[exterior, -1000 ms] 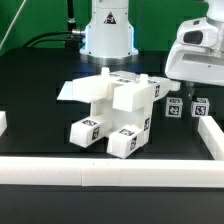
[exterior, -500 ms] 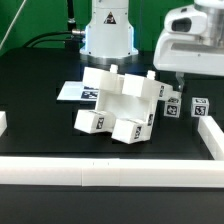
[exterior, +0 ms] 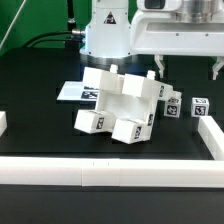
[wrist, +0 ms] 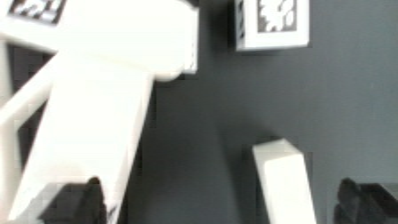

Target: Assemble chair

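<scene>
Lying tipped over at the centre of the exterior view, the partly built chair (exterior: 120, 105) has slabs and legs joined, two small tagged cubes (exterior: 174, 104) at right look unfitted, and the gripper (exterior: 186, 66) hangs upper right, fingers spread, empty.

No word, number or brand name can be read anywhere. The only signs are a triangular warning sign on the robot's base and black-and-white square tags, their patterns too small or blurred to make out. In the exterior view the chair (exterior: 120, 98) shows one on each of its two near block ends, and others on its side faces. A small cube (exterior: 172, 108) just beside it and a second cube (exterior: 200, 108) further to the exterior view's right each show one. The marker board (exterior: 68, 92), flat on the counter (exterior: 40, 135), carries tags partly hidden by the chair. The wrist view shows one blurred tag on a white piece (wrist: 276, 22) and part of another on a white slab (wrist: 116, 50).
</scene>
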You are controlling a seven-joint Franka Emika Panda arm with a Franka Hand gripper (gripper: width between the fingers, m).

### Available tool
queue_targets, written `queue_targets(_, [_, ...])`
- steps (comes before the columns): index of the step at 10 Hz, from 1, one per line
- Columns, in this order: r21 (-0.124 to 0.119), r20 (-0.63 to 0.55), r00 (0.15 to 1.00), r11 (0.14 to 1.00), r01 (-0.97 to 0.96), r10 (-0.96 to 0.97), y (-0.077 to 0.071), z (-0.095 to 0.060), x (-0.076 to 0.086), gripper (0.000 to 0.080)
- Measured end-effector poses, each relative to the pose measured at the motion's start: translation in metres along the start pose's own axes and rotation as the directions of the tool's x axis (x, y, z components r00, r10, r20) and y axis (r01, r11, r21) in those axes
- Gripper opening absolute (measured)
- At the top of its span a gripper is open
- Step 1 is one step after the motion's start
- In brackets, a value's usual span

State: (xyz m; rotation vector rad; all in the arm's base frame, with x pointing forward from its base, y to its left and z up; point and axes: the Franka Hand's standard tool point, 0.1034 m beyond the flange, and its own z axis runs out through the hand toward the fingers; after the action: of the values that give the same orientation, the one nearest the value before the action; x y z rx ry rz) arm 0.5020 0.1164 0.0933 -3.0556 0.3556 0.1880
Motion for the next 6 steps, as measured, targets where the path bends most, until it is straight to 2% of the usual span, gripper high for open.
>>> queue_targets(3, [-0.002, 0.005, 0.999, 0.999, 0.033, -0.033, 0.005, 0.000, 0.000, 0.0649])
queue_targets(4, [0.001, 0.000, 0.998, 0.998, 0.066, -0.066, 0.018, -0.005, 0.006, 0.0649])
queue_targets(6, [0.001, -0.005, 0.997, 0.997, 0.081, -0.081, 0.035, -0.007, 0.007, 0.0649])
